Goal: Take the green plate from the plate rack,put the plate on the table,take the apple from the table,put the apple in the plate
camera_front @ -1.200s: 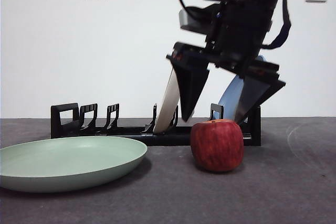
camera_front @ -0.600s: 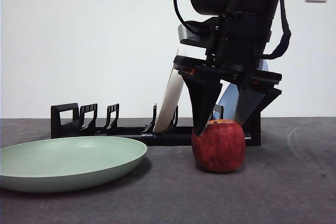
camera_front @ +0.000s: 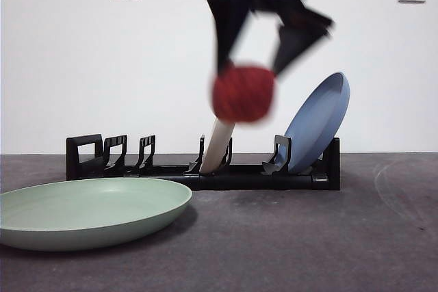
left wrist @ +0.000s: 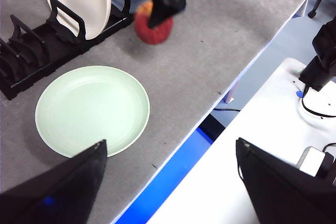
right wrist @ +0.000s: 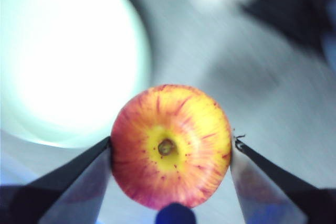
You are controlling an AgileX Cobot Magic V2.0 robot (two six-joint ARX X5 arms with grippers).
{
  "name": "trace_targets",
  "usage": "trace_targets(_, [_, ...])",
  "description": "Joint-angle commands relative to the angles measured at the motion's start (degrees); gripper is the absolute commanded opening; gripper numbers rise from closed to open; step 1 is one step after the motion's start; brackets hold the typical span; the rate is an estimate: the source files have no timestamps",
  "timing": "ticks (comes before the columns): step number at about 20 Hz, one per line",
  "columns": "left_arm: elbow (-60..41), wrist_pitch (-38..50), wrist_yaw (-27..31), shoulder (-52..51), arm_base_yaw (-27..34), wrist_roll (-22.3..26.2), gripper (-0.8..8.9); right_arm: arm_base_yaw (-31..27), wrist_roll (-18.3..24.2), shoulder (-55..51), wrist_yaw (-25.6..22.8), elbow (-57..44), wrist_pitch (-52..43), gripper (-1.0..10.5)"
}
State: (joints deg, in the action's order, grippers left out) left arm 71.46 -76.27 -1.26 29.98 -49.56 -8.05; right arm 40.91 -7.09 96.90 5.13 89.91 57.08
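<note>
Right gripper (left wrist: 157, 22) holds apple (left wrist: 153, 24) above table (left wrist: 210, 51) beside green plate (left wrist: 92, 109).

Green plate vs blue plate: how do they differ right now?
Pose: the green plate lies flat on the table; the blue plate stands tilted in the plate rack. Colour: the green plate is pale sage, the blue plate is muted blue. Place: the green plate is near the front, the blue plate sits at the rack's end, behind. Both are round, plain and shallow.

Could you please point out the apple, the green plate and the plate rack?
apple (right wrist: 171, 148), right wrist view, stem hollow.
green plate (camera_front: 89, 204), front view, bare inner surface.
plate rack (camera_front: 85, 154), front view, looped end handle.
</note>
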Motion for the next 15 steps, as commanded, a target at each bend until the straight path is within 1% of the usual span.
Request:
trace_targets(1, [-0.5, 0.0, -0.2, -0.2, -0.2, 0.6, 4.08, 2.2, -0.2, -0.1, 4.0, 6.8, 0.3, -0.2])
trace_targets(2, [-0.5, 0.0, -0.2, -0.2, -0.2, 0.6, 4.08, 3.5, -0.2, -0.1, 5.0, 9.6, 0.2, -0.2])
trace_targets(4, [-0.5, 0.0, -0.2, -0.2, -0.2, 0.6, 4.08, 6.2, -0.2, 0.0, 5.1, 13.2, -0.5, -0.2])
trace_targets(9, [-0.5, 0.0, -0.2, -0.2, -0.2, 0.6, 4.08, 12.1, -0.2, 0.8, 4.4, 14.6, -8.2, -0.2])
trace_targets(11, [-0.5, 0.0, -0.2, -0.2, -0.2, 0.6, 4.08, 13.2, -0.3, 2.5, 4.3, 14.6, -10.7, -0.2])
trace_targets(15, [-0.5, 0.0, -0.2, -0.2, -0.2, 0.6, 4.08, 13.1, -0.5, 7.9, 4.2, 14.6, -11.3, -0.2])
